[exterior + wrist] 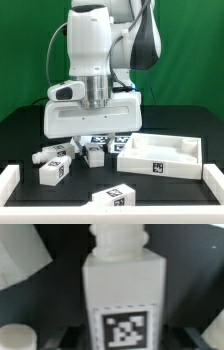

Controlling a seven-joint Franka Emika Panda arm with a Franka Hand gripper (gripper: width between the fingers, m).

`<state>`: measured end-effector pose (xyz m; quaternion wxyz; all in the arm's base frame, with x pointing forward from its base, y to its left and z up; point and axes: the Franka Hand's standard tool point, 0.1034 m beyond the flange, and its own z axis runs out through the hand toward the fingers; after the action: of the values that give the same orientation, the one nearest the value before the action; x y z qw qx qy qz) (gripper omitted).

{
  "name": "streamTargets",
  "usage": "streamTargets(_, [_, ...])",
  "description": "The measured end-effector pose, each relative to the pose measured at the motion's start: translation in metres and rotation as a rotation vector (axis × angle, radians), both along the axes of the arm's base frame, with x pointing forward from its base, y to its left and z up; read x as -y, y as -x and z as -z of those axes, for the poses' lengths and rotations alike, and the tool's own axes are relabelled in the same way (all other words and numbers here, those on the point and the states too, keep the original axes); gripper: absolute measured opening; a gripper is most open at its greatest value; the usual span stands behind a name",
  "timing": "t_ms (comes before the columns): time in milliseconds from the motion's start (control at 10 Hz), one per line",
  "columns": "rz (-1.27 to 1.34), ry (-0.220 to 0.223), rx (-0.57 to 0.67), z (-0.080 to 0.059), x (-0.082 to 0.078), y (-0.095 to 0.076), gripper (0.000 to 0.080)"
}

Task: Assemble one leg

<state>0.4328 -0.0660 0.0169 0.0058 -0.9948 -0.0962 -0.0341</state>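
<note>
In the wrist view a white leg [122, 280] with a black-and-white marker tag fills the middle, its narrower peg end pointing away from the gripper. My gripper [122, 341] straddles its tagged end, closed on the leg and gripping it. In the exterior view the gripper [95, 143] hangs low over this leg [95, 156] on the black table. Another leg [55, 166] lies toward the exterior view's left. A third leg [114, 195] lies near the front.
The large white tray-like piece [160, 156] lies at the exterior view's right, close to the held leg. A further tagged white part [117, 141] lies just behind the gripper. White border rails run along the table's left [8, 182] and right front [214, 180].
</note>
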Motion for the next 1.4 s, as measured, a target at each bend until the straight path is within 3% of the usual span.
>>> streamTargets(100, [0.000, 0.000, 0.000, 0.000, 0.000, 0.000, 0.0503])
streamTargets(200, [-0.005, 0.000, 0.000, -0.001, -0.001, -0.001, 0.0618])
streamTargets(300, [-0.027, -0.003, -0.001, -0.008, -0.007, -0.008, 0.0640])
streamTargets(600, [-0.110, -0.012, 0.013, -0.036, -0.036, -0.033, 0.0648])
streamTargets(700, [-0.178, -0.014, 0.019, -0.042, -0.043, -0.045, 0.0649])
streamTargets(800, [-0.233, -0.010, 0.040, -0.047, -0.062, -0.055, 0.0649])
streamTargets(900, [-0.247, -0.010, 0.045, -0.046, -0.072, -0.055, 0.0649])
streamTargets(1300, [-0.239, -0.009, 0.044, -0.046, -0.066, -0.054, 0.0649])
streamTargets(1400, [-0.219, -0.010, 0.048, -0.044, -0.067, -0.046, 0.0649])
